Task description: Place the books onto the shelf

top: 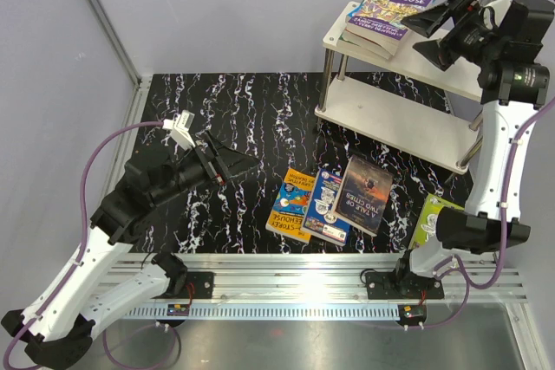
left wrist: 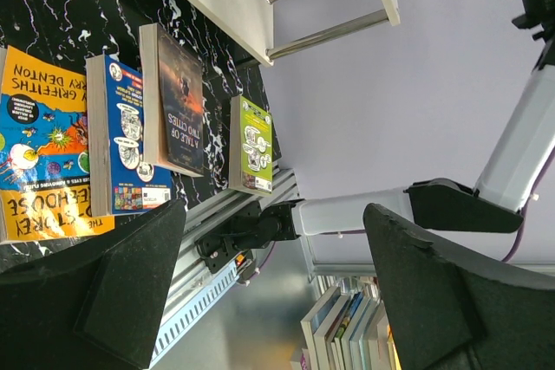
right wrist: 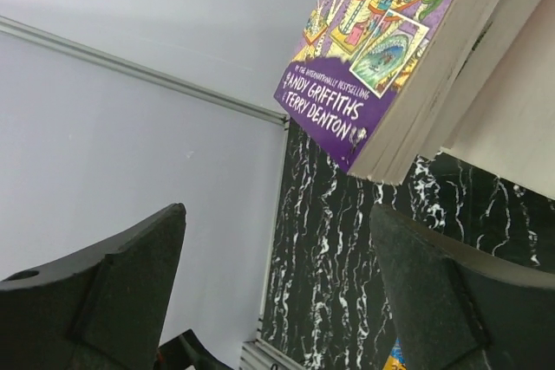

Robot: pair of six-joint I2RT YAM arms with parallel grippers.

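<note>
**Purple book on the shelf; right claw open beside it**

The shelf stands at the far right corner of the table. At the far left end of its top board lies a small stack, with the purple book on top. The right claw hangs just beside that book, jaws wide with nothing between them. The left claw hovers over the left half of the table, also wide and empty. Four books lie toward the near edge. The orange book, blue book and dark book sit close together near the middle. The lime book lies apart toward the near right corner, by the right arm.

The step in hand appears to be clearing the right claw away from the purple book. To do this well, the claw should draw straight back, level with the board, so neither finger catches the book's jutting corner and drags it off the stack. It should drop toward the table only once it is clear. The lime book seems the natural next pick for this arm.

Only the top view gives the whole layout and both arms. Only the right wrist view shows the purple cover up close, its corner overhanging with the table well below, and the empty gap between the fingers. Only the left wrist view shows the page edges of the four table books, and so their thickness.
</note>
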